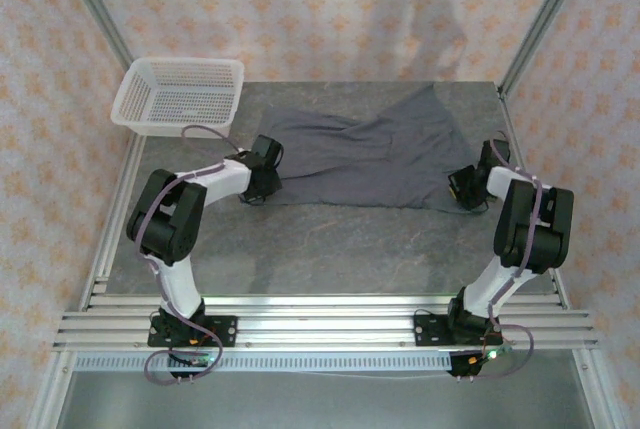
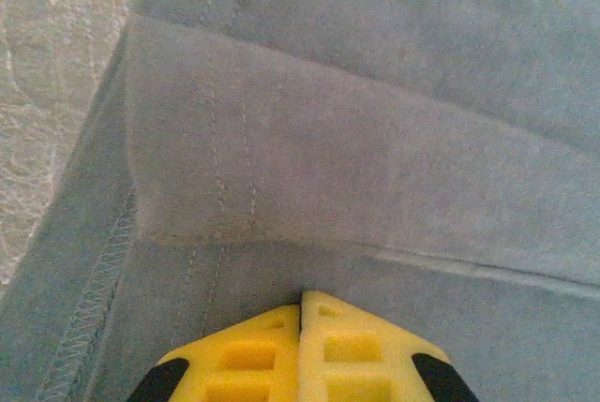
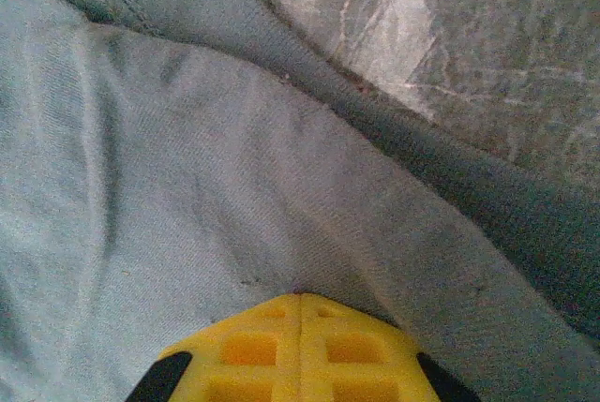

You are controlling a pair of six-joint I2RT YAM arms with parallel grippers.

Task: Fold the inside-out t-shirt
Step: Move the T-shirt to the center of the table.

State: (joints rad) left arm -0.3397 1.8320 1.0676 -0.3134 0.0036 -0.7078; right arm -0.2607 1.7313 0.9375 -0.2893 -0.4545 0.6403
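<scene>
Two bent arms; left gripper (image 2: 300, 301), right gripper (image 3: 300, 299) pinch t-shirt (image 1: 370, 154).

T-shirt (image 1: 370, 154) lies on table (image 1: 350, 239), basket (image 1: 185, 97) at far-left corner.

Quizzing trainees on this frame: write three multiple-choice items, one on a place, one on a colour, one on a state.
1. Where does the white basket stand?
A) far left corner of the table
B) near right corner
C) between the arm bases

2. What colour are the gripper fingers?
A) black
B) yellow
C) white

3. How is the left gripper?
A) open over the basket
B) open over bare table
C) shut on the t-shirt

Answers:
1 A, the top view puts it at the far left corner.
2 B, both wrist views show yellow fingers.
3 C, its fingertips meet with no gap on the grey fabric.
</scene>
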